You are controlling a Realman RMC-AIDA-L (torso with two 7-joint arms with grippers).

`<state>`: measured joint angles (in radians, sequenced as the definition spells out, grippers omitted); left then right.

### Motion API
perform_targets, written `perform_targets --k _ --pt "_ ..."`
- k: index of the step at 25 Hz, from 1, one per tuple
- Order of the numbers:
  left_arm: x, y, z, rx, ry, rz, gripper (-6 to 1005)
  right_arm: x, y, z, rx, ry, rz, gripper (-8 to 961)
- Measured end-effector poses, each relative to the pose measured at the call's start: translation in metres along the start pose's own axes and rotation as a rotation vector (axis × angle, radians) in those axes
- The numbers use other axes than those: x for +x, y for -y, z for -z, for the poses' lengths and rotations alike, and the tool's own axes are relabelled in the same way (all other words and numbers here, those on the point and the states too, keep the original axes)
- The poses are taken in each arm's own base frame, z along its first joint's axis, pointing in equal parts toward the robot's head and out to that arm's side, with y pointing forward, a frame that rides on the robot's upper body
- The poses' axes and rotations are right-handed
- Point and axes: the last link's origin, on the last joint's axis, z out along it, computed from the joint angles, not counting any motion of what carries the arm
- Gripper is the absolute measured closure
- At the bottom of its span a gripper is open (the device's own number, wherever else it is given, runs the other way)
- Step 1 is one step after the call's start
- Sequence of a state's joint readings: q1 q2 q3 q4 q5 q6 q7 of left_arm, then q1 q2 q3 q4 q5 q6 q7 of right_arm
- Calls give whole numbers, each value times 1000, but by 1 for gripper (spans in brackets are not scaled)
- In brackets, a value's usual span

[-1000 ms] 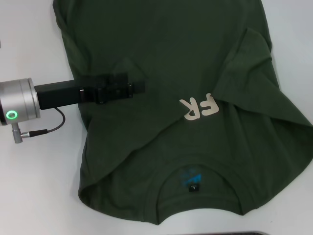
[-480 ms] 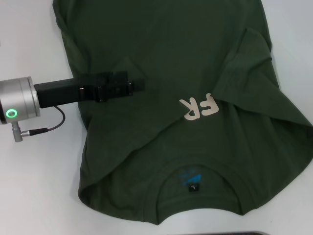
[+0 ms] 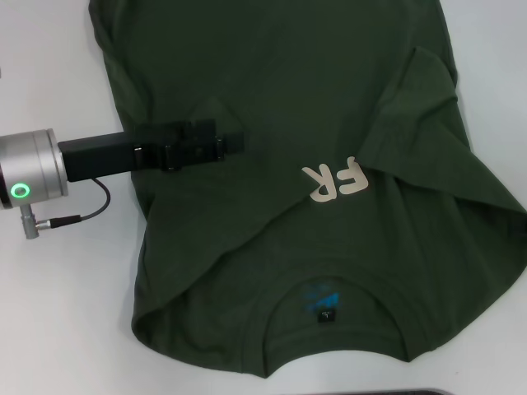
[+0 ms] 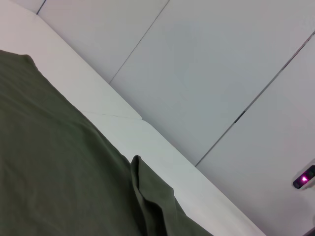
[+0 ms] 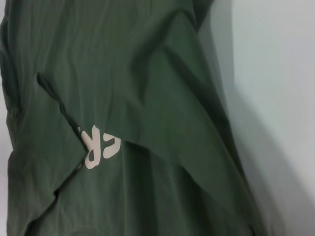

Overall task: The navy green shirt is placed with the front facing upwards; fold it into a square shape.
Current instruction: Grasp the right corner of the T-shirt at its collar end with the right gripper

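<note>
The navy green shirt (image 3: 272, 74) lies front up on the white table, its ribbed collar (image 3: 333, 284) and neck label (image 3: 328, 316) nearest me. Both sides are folded inward. The left flap (image 3: 428, 115) covers part of the cream lettering (image 3: 333, 179), so only "FR" shows. My left gripper (image 3: 235, 142) reaches in from the left and sits low over the folded-in left side, black against the dark cloth. The left wrist view shows shirt fabric (image 4: 49, 162) with a raised crease. In the right wrist view the folded flap (image 5: 147, 73) and the lettering (image 5: 98, 146) appear. The right gripper is out of view.
White table (image 3: 58, 288) surrounds the shirt on the left and right. A thin cable (image 3: 82, 210) hangs from the left arm's wrist. A dark edge (image 3: 395, 392) runs along the near side. Grey wall panels (image 4: 197, 73) stand beyond the table.
My left gripper has shifted very slightly toward the far side over the shirt. The cloth has not moved.
</note>
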<state>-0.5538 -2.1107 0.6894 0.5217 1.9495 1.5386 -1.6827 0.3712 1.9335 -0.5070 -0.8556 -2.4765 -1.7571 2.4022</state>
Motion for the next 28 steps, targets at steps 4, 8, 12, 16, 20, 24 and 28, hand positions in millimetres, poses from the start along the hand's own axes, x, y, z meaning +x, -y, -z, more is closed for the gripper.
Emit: perform_targets --k 4,8,12,16,20,24,28 --pt "0 0 0 0 0 0 114 1 -1 -4 -11 -10 -5 107" --pt "0 0 0 0 -1 0 114 0 -2 -5 -8 -13 -1 108" --pt "0 0 0 1 -1 1 114 -2 -1 -3 3 -12 -4 109" --pt "0 0 0 1 -1 2 114 -1 2 0 24 -23 -19 111" --pt "0 0 0 0 -2 1 114 -2 1 0 35 -38 -18 162" --pt "0 0 0 -1 -2 1 114 -3 1 -1 37 -39 -22 228" --pt "0 0 0 -1 -2 1 115 -3 2 -1 52 -53 -23 294"
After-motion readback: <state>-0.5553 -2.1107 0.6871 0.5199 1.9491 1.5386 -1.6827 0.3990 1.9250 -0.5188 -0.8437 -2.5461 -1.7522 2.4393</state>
